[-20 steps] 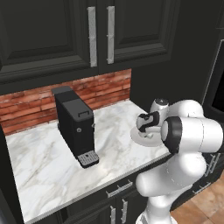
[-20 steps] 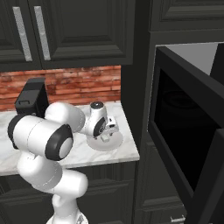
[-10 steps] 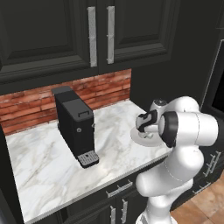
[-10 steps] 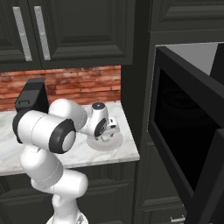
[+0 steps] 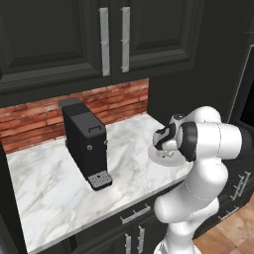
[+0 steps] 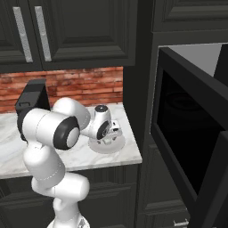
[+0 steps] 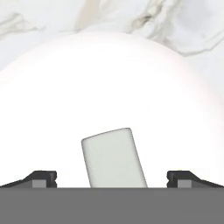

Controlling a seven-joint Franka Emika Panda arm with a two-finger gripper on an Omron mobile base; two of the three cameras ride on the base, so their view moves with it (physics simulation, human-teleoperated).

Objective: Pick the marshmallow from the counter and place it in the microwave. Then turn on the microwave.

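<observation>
Low in the hand view, the marshmallow [image 7: 114,158], judged light and soft, is framed by the released end effector [image 7: 112,178], so its flat sides should be pinched gently.

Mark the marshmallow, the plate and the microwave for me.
marshmallow [image 7: 114,158], hand view, middle of its top face.
plate [image 7: 109,87], hand view, bare surface beyond the marshmallow.
microwave [image 6: 187,129], right base view, dark glass of its open door.
</observation>
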